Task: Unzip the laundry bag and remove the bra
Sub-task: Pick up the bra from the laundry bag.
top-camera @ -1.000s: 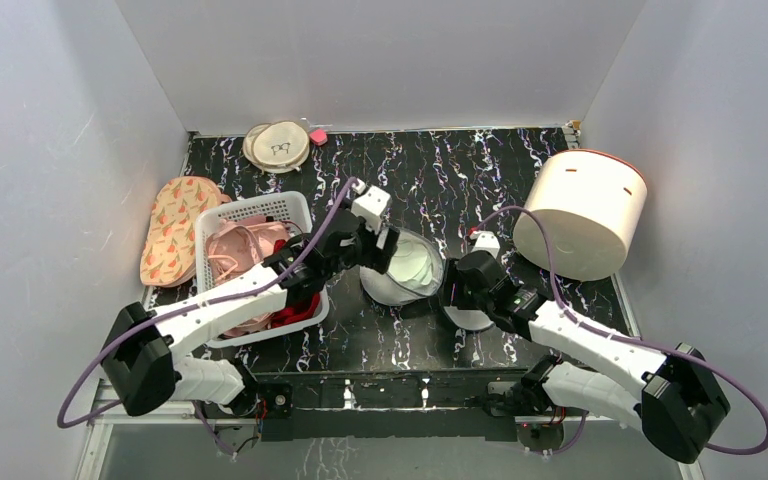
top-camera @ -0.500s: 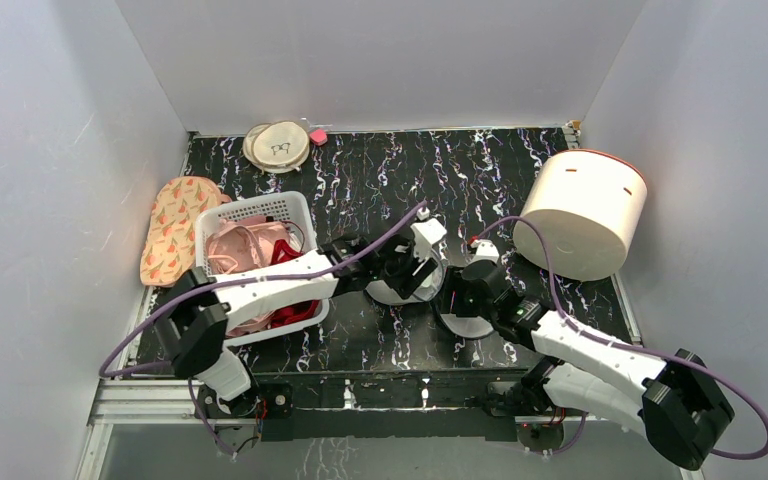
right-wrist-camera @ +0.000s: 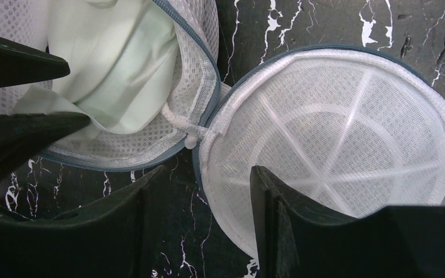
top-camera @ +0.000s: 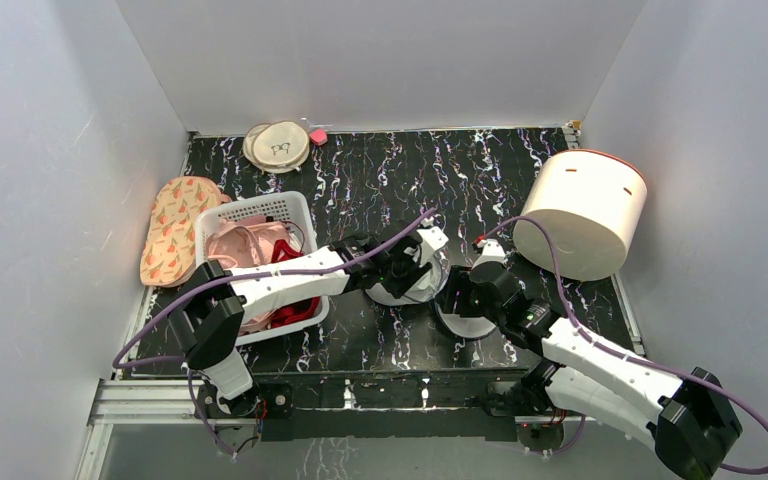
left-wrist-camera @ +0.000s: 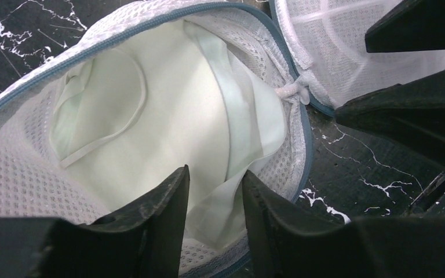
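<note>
The laundry bag lies unzipped in two round white mesh halves with a blue-grey zipper rim, joined at a hinge. The left half [left-wrist-camera: 11, 174] holds a pale green bra [left-wrist-camera: 168, 110], which also shows in the right wrist view [right-wrist-camera: 121, 75]. My left gripper [left-wrist-camera: 215, 179] is open inside this half, with a fold of the bra between its fingers. In the top view it sits over the bag [top-camera: 390, 293]. The empty half [right-wrist-camera: 347, 121] lies to the right. My right gripper [right-wrist-camera: 205, 174] is open and straddles its rim [top-camera: 465, 322].
A white basket [top-camera: 260, 210] with pink and red garments stands left of the bag. A big cream drum [top-camera: 585, 210] stands at the right. A patterned flat pad [top-camera: 172, 225] lies far left and beige round discs [top-camera: 278, 145] at the back.
My left gripper has swung right from the basket side and come down into the bag half with the bra. My right gripper has shifted slightly by the empty half.
</note>
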Controlling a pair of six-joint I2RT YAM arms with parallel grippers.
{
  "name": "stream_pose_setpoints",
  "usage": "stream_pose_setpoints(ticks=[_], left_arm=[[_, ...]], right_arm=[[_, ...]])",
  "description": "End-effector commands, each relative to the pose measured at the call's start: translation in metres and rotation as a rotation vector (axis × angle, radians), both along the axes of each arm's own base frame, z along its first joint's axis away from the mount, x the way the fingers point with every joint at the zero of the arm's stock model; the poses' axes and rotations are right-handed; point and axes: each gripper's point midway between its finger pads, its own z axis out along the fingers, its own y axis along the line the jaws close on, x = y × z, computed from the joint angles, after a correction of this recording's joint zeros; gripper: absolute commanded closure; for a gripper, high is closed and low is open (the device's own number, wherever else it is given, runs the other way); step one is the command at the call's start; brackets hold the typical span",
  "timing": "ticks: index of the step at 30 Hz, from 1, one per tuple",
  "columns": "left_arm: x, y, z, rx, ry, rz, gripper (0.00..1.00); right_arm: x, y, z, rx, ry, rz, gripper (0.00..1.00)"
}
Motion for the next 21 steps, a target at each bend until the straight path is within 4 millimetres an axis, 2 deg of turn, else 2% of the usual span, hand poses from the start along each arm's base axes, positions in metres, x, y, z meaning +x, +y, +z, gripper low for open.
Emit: stream_pose_setpoints(ticks=[1,5,7,10,12,16,19,21], left_arm=[[0.003,0.006,0.027,-0.023,-0.066,0.013,0.67],[0.000,0.000,0.027,-0.034,-0.050,-0.008,0.77],[-0.001,-0.001,0.026,-0.035,-0.039,-0.014,0.77],[-0.005,-0.002,0.022,-0.032,-0.022,-0.027,0.70],[-0.008,-0.003,0.020,-0.032,-0.011,-0.037,0.69],[-0.010,-0.005,0.023,-0.039,-0.010,-0.045,0.80],[-0.009,-0.008,0.036,-0.073,-0.031,-0.047,1.00],[-0.009,-0.011,0.048,-0.109,-0.047,-0.048,1.00]], right_arm=[[0.012,0.006,0.023,0.033,-0.060,-0.010,0.48],[0.013,0.007,0.022,0.024,-0.056,-0.007,0.48],[0.013,0.006,0.022,0.022,-0.055,-0.010,0.48],[0.013,0.005,0.021,0.019,-0.054,-0.012,0.48],[0.012,0.005,0.020,0.019,-0.053,-0.014,0.48],[0.013,0.005,0.017,0.021,-0.051,-0.021,0.48],[0.015,0.006,0.012,0.023,-0.043,-0.030,0.48],[0.016,0.005,0.010,0.015,-0.041,-0.034,0.47]])
